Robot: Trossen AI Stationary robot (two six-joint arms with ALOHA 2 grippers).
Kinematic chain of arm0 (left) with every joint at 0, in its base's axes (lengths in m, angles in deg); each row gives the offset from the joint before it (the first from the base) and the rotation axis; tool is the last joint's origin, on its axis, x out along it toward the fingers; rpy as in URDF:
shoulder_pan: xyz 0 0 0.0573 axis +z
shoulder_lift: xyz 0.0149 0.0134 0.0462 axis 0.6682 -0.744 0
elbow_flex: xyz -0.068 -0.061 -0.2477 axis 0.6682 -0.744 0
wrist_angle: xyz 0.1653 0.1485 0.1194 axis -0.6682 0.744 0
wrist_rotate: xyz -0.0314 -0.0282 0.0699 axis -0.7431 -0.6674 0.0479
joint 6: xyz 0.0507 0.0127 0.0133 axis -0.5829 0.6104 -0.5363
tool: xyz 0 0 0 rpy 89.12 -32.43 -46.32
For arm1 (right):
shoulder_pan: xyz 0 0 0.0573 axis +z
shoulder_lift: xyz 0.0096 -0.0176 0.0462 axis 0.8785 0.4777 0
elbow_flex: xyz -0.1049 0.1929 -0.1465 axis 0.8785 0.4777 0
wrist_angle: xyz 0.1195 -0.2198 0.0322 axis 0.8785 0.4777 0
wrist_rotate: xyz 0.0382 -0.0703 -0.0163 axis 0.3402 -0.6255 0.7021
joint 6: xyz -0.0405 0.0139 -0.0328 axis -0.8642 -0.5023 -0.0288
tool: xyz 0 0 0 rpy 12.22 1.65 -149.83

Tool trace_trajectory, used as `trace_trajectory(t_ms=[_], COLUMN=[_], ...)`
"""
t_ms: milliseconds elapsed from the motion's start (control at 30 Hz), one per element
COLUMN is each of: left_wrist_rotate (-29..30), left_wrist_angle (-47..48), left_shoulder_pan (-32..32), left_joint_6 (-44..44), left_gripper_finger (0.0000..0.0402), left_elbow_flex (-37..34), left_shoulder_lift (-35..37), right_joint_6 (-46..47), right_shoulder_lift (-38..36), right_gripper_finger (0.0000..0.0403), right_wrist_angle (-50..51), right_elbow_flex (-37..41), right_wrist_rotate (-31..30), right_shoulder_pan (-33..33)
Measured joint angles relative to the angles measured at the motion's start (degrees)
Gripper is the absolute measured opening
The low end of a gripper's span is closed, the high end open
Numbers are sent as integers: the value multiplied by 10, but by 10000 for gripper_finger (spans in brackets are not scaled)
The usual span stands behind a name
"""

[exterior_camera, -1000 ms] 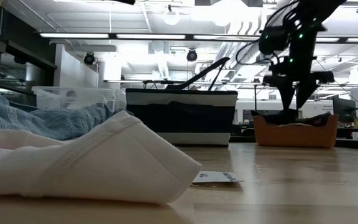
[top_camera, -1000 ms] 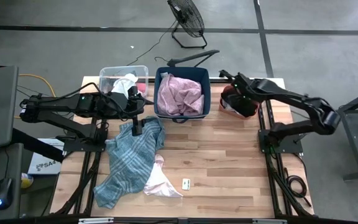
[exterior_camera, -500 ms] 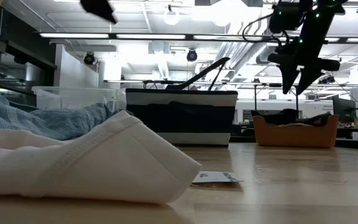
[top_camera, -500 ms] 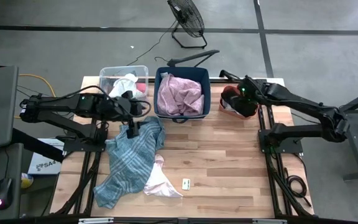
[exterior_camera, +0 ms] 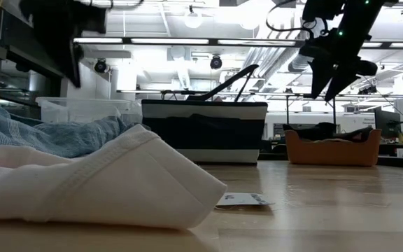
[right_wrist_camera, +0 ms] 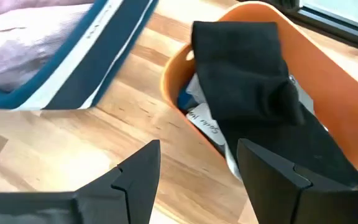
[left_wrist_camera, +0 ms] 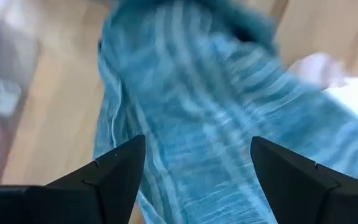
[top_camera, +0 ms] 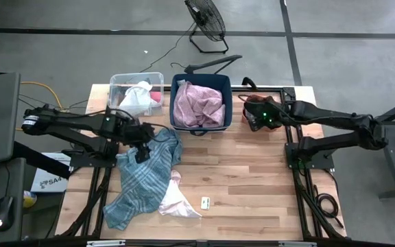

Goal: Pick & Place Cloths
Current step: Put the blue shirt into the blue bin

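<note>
teal plaid cloth [top_camera: 141, 180] lies rumpled on the table — white cloth [top_camera: 177, 199] touching it, mauve cloth [top_camera: 198, 103] binned.

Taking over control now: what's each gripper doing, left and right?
Left gripper: open, empty, over the plaid cloth.
Right gripper: open, empty, above the orange bin holding a black cloth.

From where I stand, the white cloth [exterior_camera: 96, 185] fills the low view's near corner and runs off its edge, hiding most of the plaid cloth [exterior_camera: 54, 136] behind it. The left wrist view is smeared, the plaid cloth cut at top and bottom. The black cloth [right_wrist_camera: 253, 93] in the orange bin [right_wrist_camera: 328, 50] covers only part of what lies beneath.
</note>
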Motion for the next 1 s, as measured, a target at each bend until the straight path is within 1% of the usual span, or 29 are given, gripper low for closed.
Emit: trace_trajectory(t_ms=[67,167,300,467,800,1000], left_wrist_rotate=[0,0,0,0,-17,-17], left_wrist_angle=[-12,-55,-112,-160,-252,-292], left_shoulder_pan=[0,0,0,0,0,0], left_joint_6=[14,19,21,21,40,37], left_gripper_finger=[285,285,285,285,285,284], left_elbow_flex=[-26,-57,-86,-120,-210,-242], left_shoulder_lift=[0,0,0,0,0,0], right_joint_6=[6,14,16,30,31,31], right_shoulder_lift=[0,0,0,0,0,0], right_gripper_finger=[205,205,205,205,205,205], right_wrist_angle=[0,0,-1,-4,-13,-13], right_elbow_flex=[0,0,0,0,0,0], right_wrist_rotate=[-10,-16,-17,-19,-49,-51], right_shoulder_pan=[14,31,46,62,86,86])
